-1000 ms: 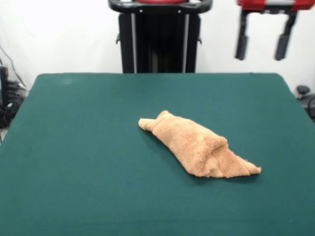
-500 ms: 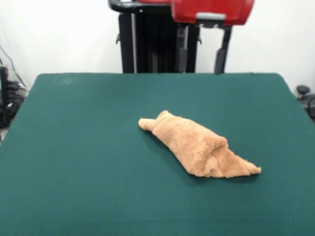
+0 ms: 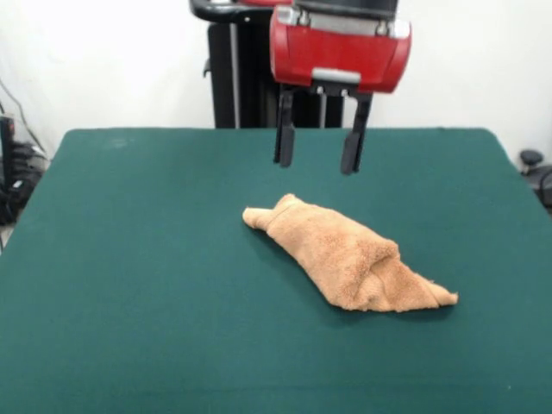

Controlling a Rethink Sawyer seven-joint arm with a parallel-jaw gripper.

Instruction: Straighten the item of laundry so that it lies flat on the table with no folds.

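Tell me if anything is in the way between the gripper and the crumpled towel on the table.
Nothing visible. The gripper hangs open above the towel, with only air and bare green table between them.

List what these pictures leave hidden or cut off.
- Front view, towel: bunched into a roll, so inner layers, band stripes and label are hidden by its own folds.
- Front view, arm: cut off by the top edge above the claw.
- Front view, table: near edge and corners cut off by the frame.
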